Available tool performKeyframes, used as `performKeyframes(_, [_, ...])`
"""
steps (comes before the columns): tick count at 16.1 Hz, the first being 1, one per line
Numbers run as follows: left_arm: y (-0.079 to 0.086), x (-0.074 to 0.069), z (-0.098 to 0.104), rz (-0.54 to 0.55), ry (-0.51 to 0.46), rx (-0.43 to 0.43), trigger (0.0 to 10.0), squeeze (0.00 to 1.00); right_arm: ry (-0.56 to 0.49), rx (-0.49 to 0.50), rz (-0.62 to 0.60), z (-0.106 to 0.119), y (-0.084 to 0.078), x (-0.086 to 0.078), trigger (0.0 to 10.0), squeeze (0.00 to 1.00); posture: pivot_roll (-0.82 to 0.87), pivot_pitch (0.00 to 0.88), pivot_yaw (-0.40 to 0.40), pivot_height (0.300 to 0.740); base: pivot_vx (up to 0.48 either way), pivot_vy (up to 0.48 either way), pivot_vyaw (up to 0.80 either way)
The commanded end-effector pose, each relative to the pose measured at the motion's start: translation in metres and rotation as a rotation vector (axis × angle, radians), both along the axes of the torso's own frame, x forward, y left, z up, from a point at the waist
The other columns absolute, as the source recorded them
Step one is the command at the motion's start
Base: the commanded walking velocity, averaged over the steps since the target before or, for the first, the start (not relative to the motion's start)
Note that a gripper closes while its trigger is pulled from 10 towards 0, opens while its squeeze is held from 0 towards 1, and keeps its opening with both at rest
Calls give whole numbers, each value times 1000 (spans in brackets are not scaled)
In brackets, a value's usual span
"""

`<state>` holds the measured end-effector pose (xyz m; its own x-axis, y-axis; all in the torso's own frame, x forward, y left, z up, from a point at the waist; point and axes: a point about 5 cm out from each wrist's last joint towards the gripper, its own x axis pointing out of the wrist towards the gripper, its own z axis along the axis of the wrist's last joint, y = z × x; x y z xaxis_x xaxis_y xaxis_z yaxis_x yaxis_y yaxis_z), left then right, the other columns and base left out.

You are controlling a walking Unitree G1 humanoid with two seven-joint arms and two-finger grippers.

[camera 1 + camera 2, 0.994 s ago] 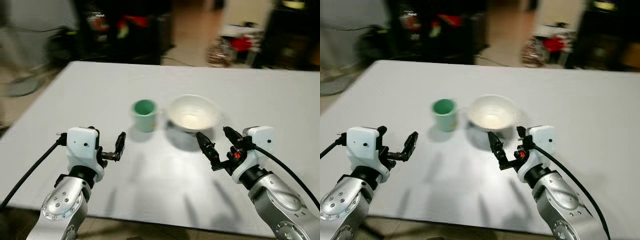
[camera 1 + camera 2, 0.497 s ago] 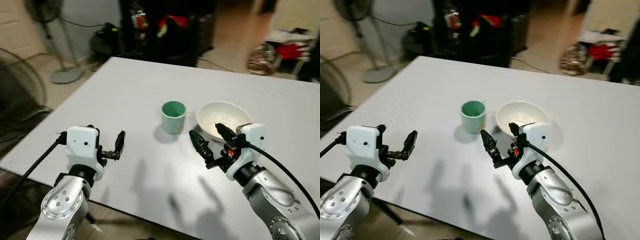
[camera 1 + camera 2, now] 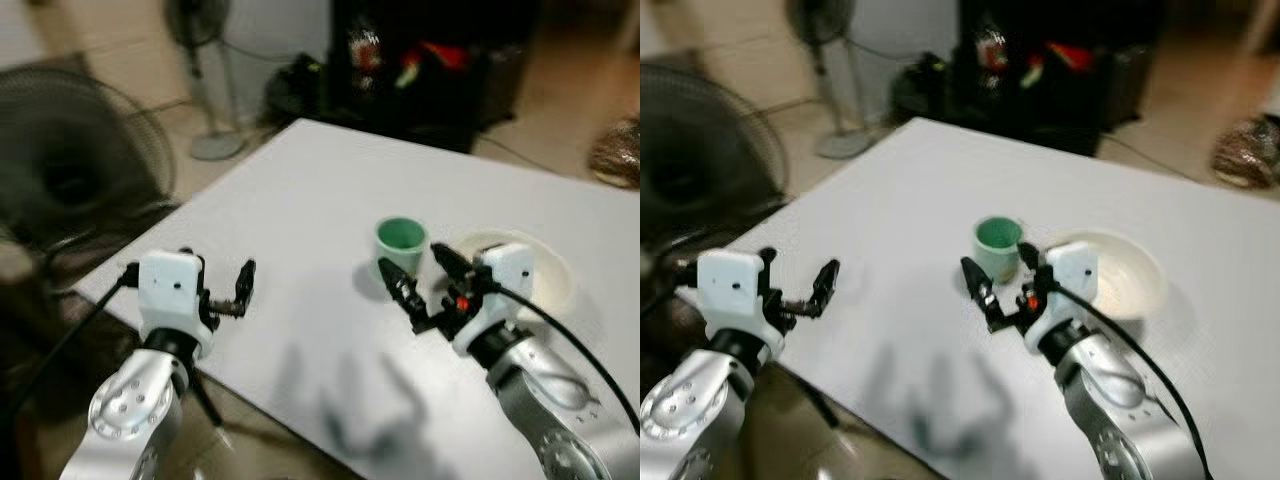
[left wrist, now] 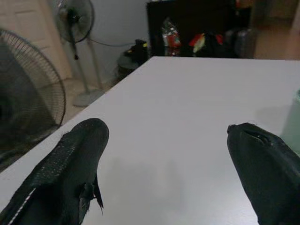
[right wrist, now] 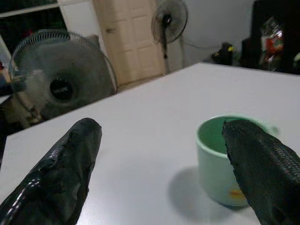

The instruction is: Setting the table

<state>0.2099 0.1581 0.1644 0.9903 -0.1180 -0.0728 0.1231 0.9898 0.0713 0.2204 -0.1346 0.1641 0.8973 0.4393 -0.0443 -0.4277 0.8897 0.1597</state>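
Black fingers of the right tool [image 3: 422,281] are spread wide apart and hold nothing; the tool is held well above the white bench [image 3: 300,210], with the green cup [image 3: 401,243] seen just beyond and between its fingertips. In the right wrist view the cup [image 5: 225,159] stands upright on the bench, partly hidden behind one finger [image 5: 262,168], while the other finger [image 5: 65,173] is well apart from it. Just beside the cup, on the robot's right, a white bowl [image 3: 555,275] rests on the bench, partly covered by the wrist of the right arm. The left tool [image 3: 243,290] is held over the near left part of the bench, close to its edge, its fingers likewise spread wide and empty; in the left wrist view only bare bench surface is seen between the two fingers [image 4: 70,164]. Beyond the bench, a standing fan [image 3: 205,60] is seen on the floor, and a larger round fan [image 3: 75,160] lies blurred at the robot's left. A dark shelf with red and green items [image 3: 420,60] stands behind the far edge of the bench.
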Motion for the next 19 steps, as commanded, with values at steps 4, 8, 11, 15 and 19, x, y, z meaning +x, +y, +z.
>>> performKeyframes(4, [2,-3,-3,13,30,-16,10000,0,-11,-3,16,1,3,1,10000,1000,-13,0,31,740,0,360,788])
performKeyframes(8, [0,-6,-2,19,37,-37,10000,0,-13,-6,35,1,6,1,10000,1000,-9,0,25,740,0,-120,788])
performKeyframes(11, [-1,-7,0,17,18,16,10000,0,-15,-7,42,0,7,1,10000,1000,-8,0,21,740,0,320,788])
performKeyframes(15, [0,-5,-2,31,56,-64,10000,0,-17,-7,47,0,7,2,10000,1000,-7,0,20,740,0,-120,788])
performKeyframes(19, [2,-2,1,27,10,38,10000,0,-18,-5,49,0,8,2,10000,1000,-8,0,21,740,0,120,788])
